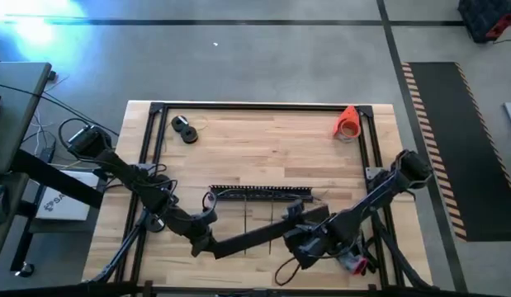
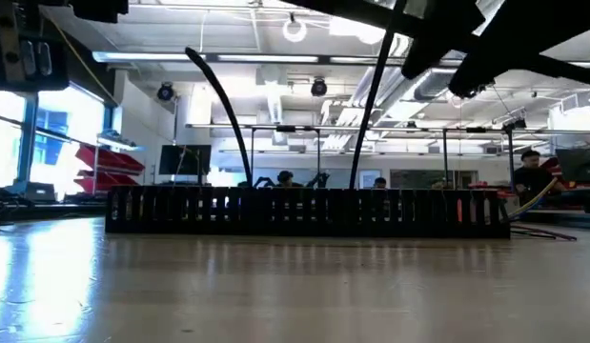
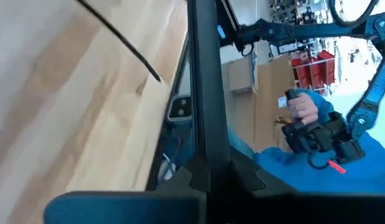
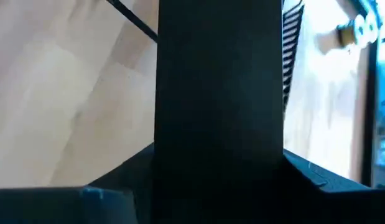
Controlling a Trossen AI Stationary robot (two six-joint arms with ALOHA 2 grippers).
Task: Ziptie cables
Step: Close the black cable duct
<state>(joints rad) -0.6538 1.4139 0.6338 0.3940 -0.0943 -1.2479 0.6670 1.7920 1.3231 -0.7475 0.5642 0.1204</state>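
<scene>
A long slotted black duct point(image 1: 259, 194) lies across the middle of the table and shows as a low wall in the low view point(image 2: 304, 210). Thin cables point(image 1: 321, 196) lie by its right end; their coloured ends point(image 2: 542, 198) show at the right. A long flat black strip point(image 1: 259, 237) hangs slanting over the near part of the table. My left gripper point(image 1: 212, 245) is at its left end and my right gripper point(image 1: 300, 237) near its right end. Both are shut on it. My left gripper holds the flat black strip at its left end point(image 3: 208, 155), and the strip runs straight forward from between the fingers. The strip is clear of the table. The gripper body hides the fingertips. My right gripper holds the same strip near its right end point(image 4: 220, 124), with the strip's broad face filling the middle of the wrist view. The strip itself hides the place of contact. It hangs above the wood, clear of it.
An orange tape roll point(image 1: 347, 124) stands at the far right corner and two black rolls point(image 1: 185, 129) at the far left. A black frame point(image 1: 152, 148) runs round the table. A person in blue point(image 3: 292, 168) holds a handle beyond the table's edge.
</scene>
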